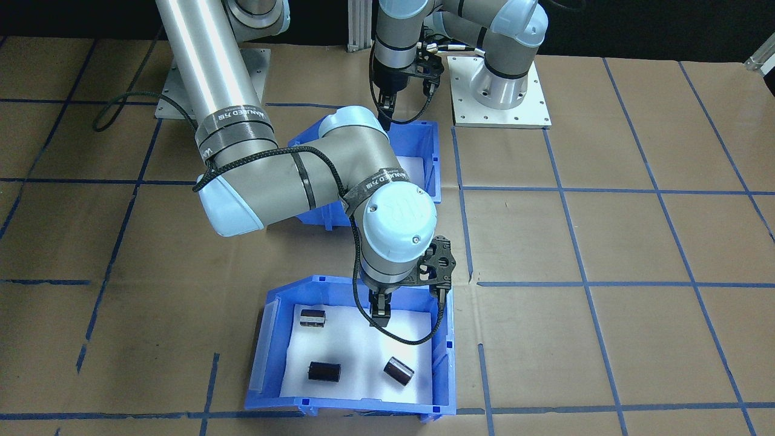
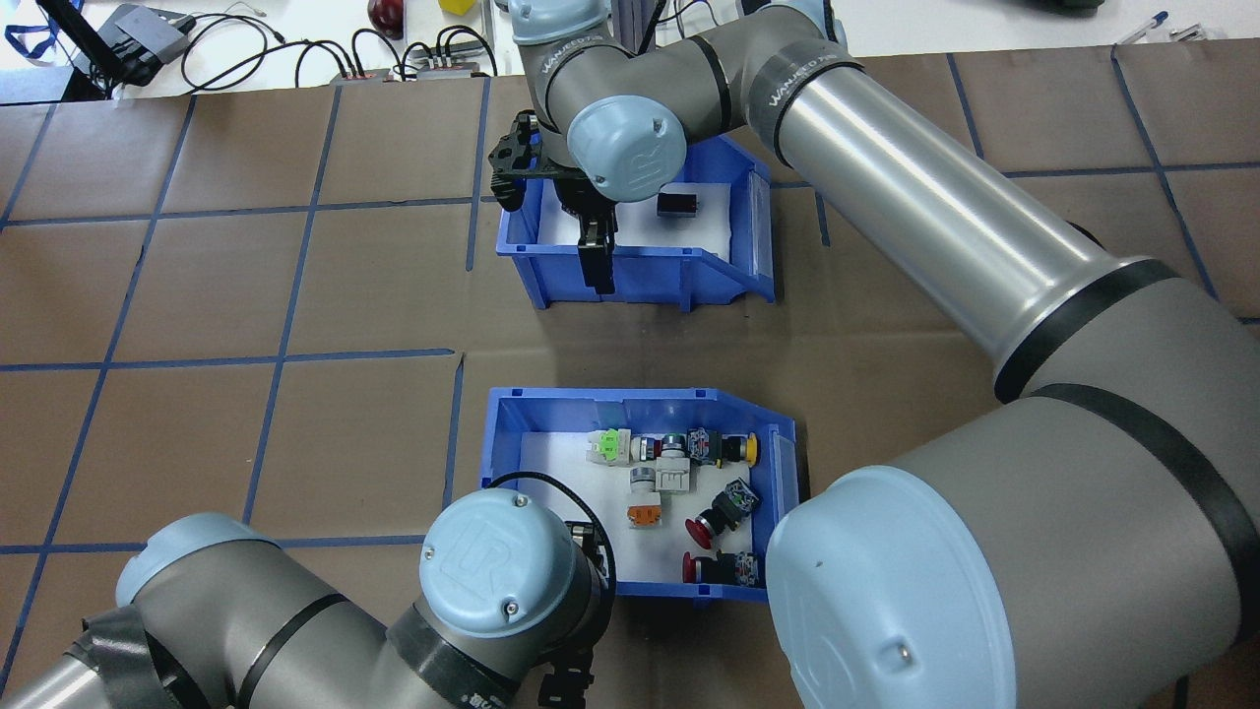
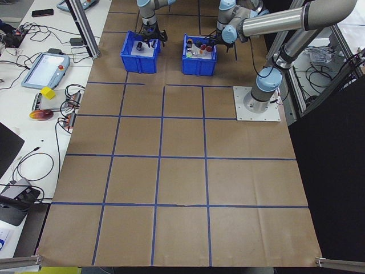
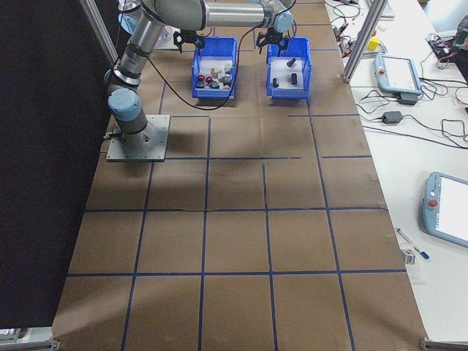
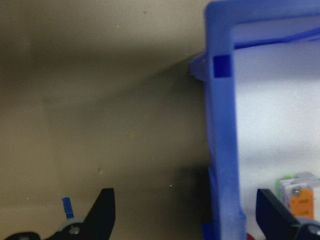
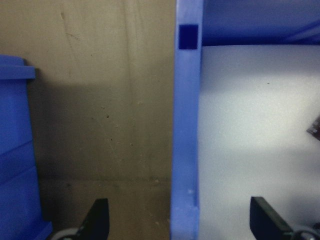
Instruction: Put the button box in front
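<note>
Straddling the button box wall, the left gripper fingers are spread; next, pinching it. The right gripper is likewise spread over the cylinder bin wall.

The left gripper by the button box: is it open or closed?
Open. The left gripper has its fingers spread wide, straddling the button box wall.

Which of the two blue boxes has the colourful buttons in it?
The button box, nearer the robot's base, holds red, yellow, orange and green push-buttons. The other blue bin, farther out, holds only dark cylinders.
</note>
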Controlling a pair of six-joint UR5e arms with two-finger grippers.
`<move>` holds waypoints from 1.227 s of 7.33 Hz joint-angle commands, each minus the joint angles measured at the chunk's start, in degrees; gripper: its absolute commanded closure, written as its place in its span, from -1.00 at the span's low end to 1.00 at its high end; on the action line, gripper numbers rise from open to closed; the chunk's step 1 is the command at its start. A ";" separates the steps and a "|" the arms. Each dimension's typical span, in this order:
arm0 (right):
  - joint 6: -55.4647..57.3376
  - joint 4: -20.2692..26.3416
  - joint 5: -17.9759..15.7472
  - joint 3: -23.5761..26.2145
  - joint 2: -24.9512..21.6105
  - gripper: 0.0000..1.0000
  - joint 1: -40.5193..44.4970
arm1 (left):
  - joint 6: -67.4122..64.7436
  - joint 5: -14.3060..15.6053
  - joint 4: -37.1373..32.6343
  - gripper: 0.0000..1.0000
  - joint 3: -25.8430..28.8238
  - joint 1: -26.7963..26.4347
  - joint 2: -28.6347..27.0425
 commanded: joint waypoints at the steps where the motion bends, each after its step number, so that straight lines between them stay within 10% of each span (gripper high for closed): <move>1: 0.25 -1.44 0.04 -0.03 0.90 -0.46 0.02 | -1.40 -0.62 4.54 -0.52 -0.18 0.00 -2.58; 3: -0.02 -1.53 -0.14 -0.21 1.35 0.33 0.02 | -1.49 -0.62 4.48 0.83 -0.36 0.00 -2.67; 5: 0.25 -1.53 -3.01 -0.73 0.65 0.75 -0.07 | -1.32 -0.18 4.57 1.00 -0.53 -0.09 -2.15; 9: -4.11 -0.04 -5.06 -0.48 -6.64 0.82 -6.28 | -0.27 2.97 4.22 1.00 1.04 0.78 2.06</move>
